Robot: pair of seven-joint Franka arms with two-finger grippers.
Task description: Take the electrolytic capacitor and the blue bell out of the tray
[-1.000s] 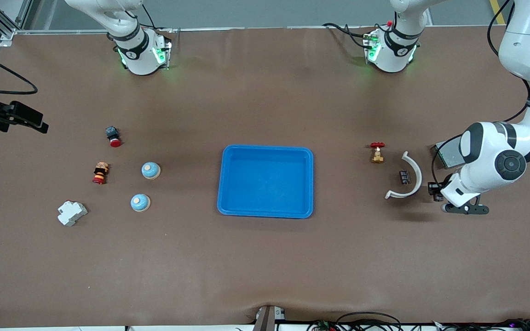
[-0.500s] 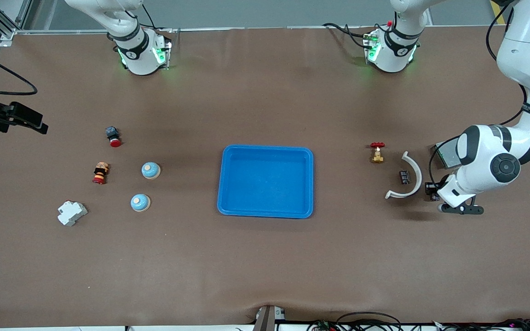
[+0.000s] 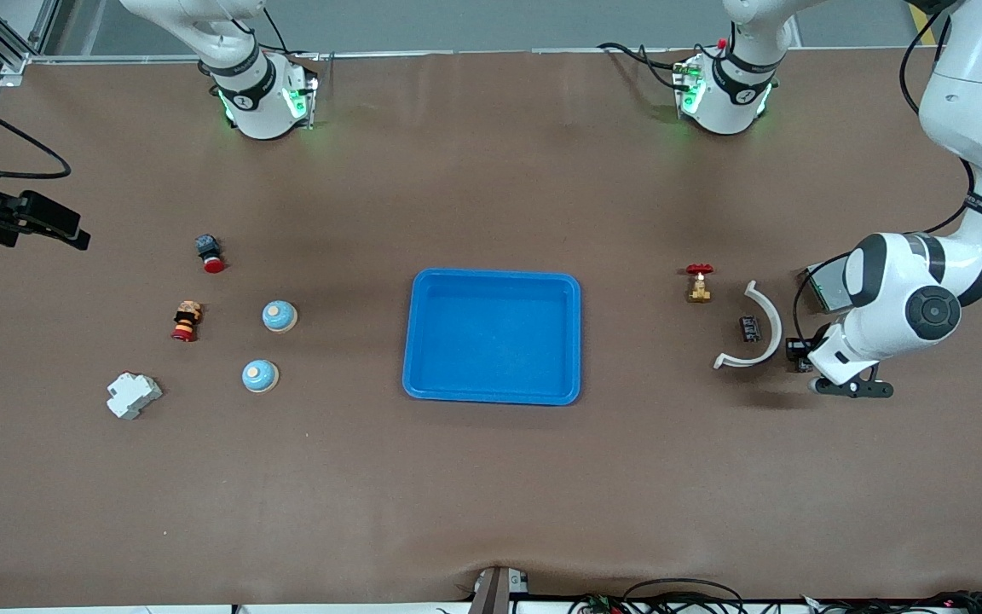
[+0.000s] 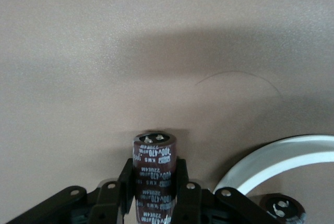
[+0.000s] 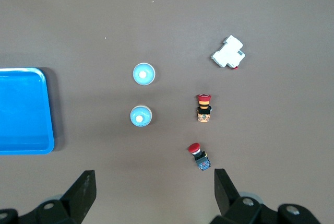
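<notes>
1. Blue tray (image 3: 493,336) sits mid-bench; nothing lies in it.
2. Left gripper (image 4: 155,192) is low at the left arm's end of the bench, its fingers (image 4: 127,185) clamped on a dark brown capacitor (image 4: 153,172) (image 3: 755,328) held on its side, just beside the white curved piece.
3. A second small dark part (image 3: 748,327) rests inside that curve; a red-handled brass valve (image 3: 699,282) stands near it, toward the tray.
4. Two blue bells (image 3: 279,315) and (image 3: 260,375) sit toward the right arm's end, well apart from the tray.
5. Right gripper (image 5: 154,190) waits high over that end, jaws wide apart, holding nothing.
6. Near the bells: two red-ended toy figures, (image 3: 186,321) and a white block (image 3: 133,395).
</notes>
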